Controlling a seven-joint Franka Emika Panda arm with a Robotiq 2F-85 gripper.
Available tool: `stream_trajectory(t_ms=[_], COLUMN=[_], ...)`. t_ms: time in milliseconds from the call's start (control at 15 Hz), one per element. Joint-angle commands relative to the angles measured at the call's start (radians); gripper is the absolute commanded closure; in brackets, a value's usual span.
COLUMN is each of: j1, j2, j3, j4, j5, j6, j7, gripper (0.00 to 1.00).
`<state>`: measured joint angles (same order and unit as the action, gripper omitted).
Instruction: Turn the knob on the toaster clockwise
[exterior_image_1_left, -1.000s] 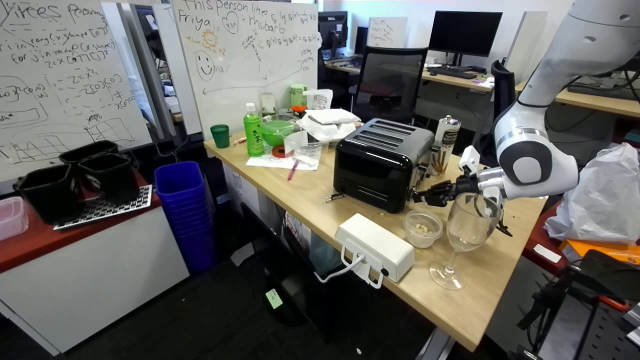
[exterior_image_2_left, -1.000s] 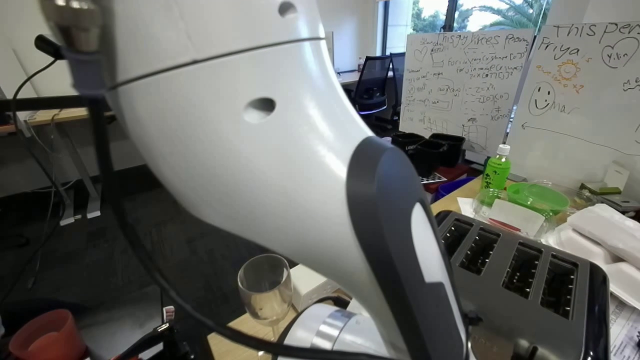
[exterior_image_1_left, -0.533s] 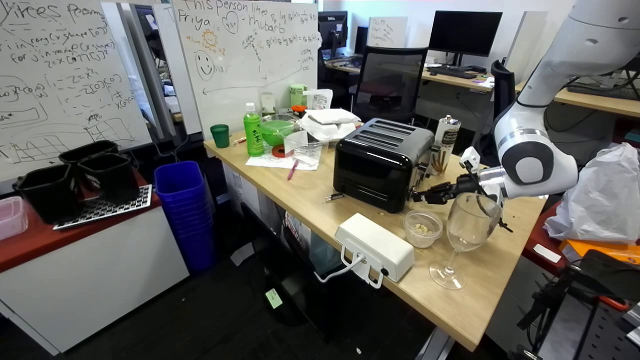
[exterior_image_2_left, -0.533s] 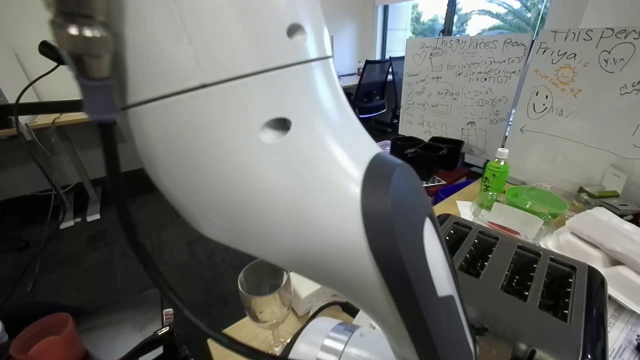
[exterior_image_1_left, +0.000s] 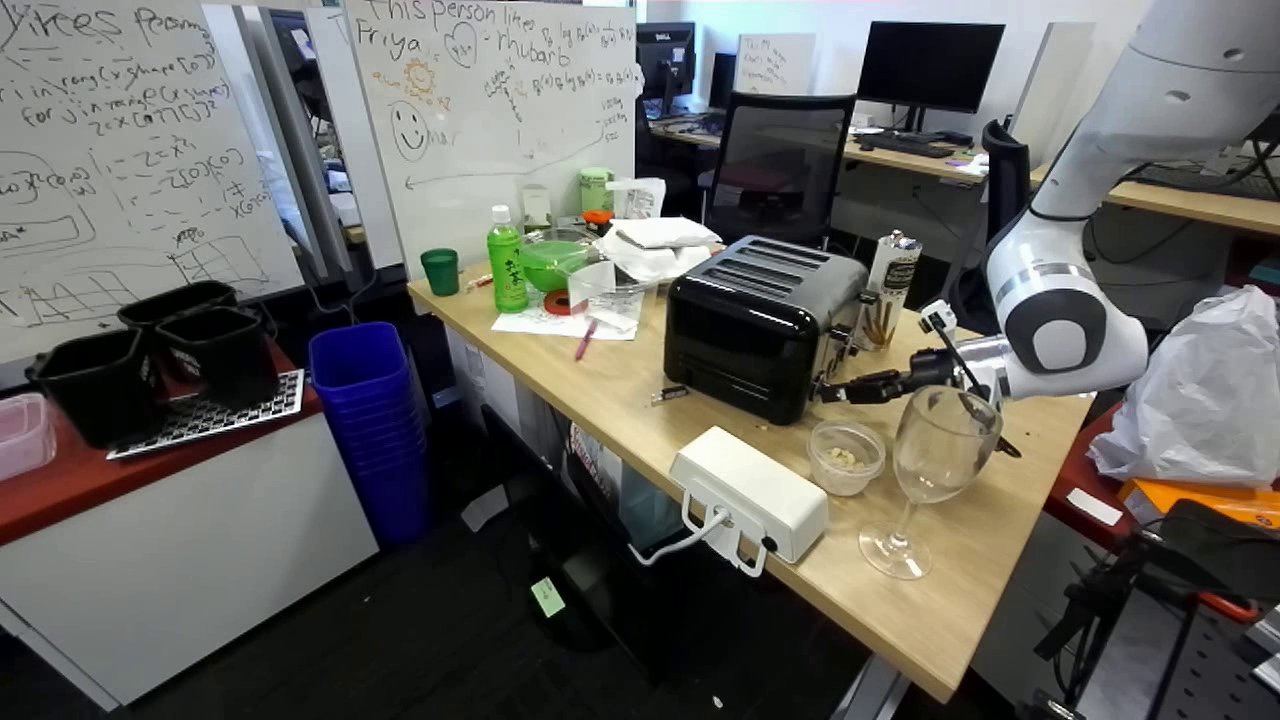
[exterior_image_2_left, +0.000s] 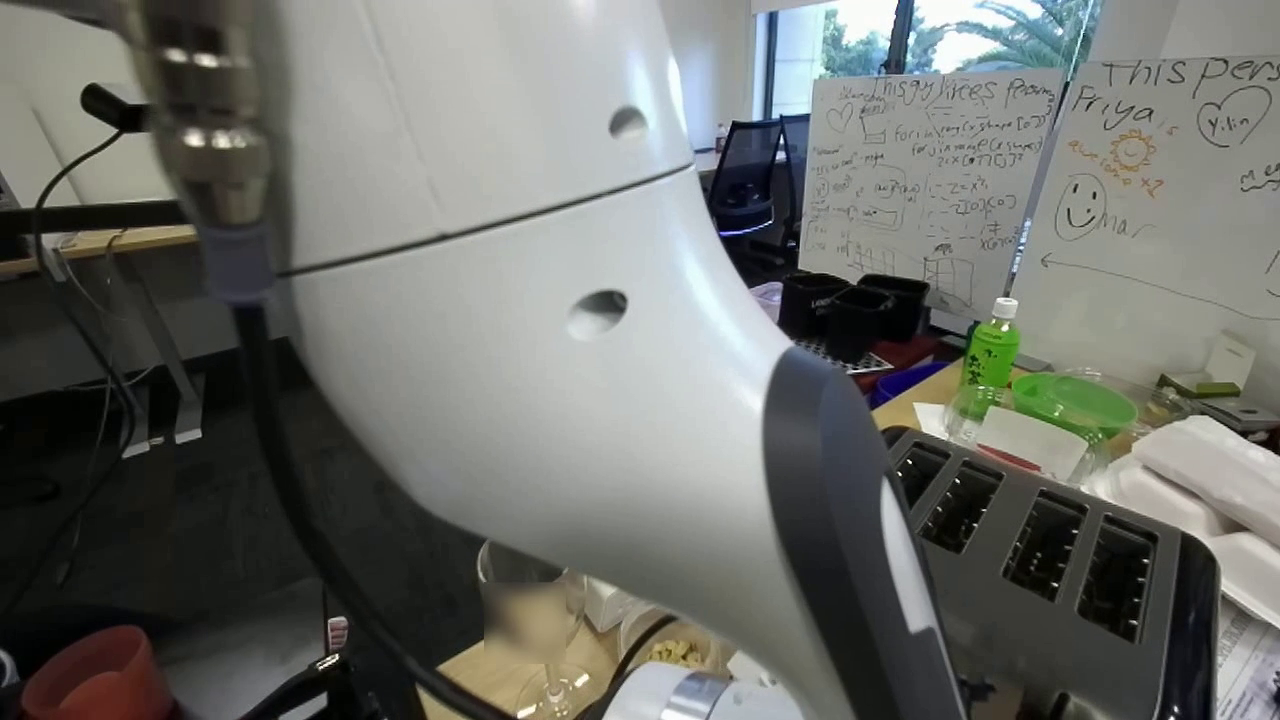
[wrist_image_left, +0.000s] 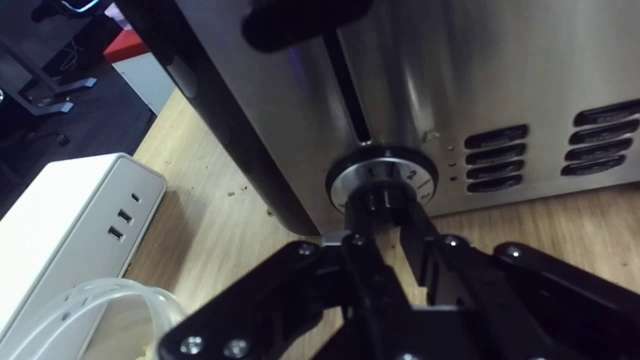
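The black toaster (exterior_image_1_left: 740, 340) with a silvery-edged slotted top stands on the table in both exterior views; its slots show beside the arm (exterior_image_2_left: 1060, 620). In the wrist view its steel end face (wrist_image_left: 525, 65) fills the top. The round black knob (wrist_image_left: 379, 197) sits low on that face, inside a silver dial ring with numbers, under the lever slot. My gripper (wrist_image_left: 384, 214) has one finger on each side of the knob and appears closed on it. In an exterior view the gripper (exterior_image_1_left: 825, 392) reaches the toaster's end low down. The fingers partly hide the knob.
A wine glass (exterior_image_1_left: 945, 455) stands close to the gripper. A clear tub (exterior_image_1_left: 845, 460) and a white power box (exterior_image_1_left: 750, 490) lie near the table's front edge. A tall can (exterior_image_1_left: 892, 275) stands behind the toaster. White packages (exterior_image_1_left: 655, 245) lie on its far side.
My gripper has rolled about its axis at the knob, and the wrist camera has tilted. The upper arm has swung slightly. The toaster has shifted very slightly away from the gripper.
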<state>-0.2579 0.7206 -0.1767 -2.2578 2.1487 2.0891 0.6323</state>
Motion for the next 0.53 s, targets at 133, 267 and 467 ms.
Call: stream_trajectory(t_ms=[133,267,467], j1=[-0.042,-0.05,-0.059], j2=[0.027,0.03,0.03], j3=[0.019,0.016,0.013], j4=[0.043,0.038,0.031], j5=[0.002,0.009,0.018], j6=[-0.084,-0.105,-0.127], j7=[0.105,0.13,0.162], gripper=[0.95,0.95,0.95])
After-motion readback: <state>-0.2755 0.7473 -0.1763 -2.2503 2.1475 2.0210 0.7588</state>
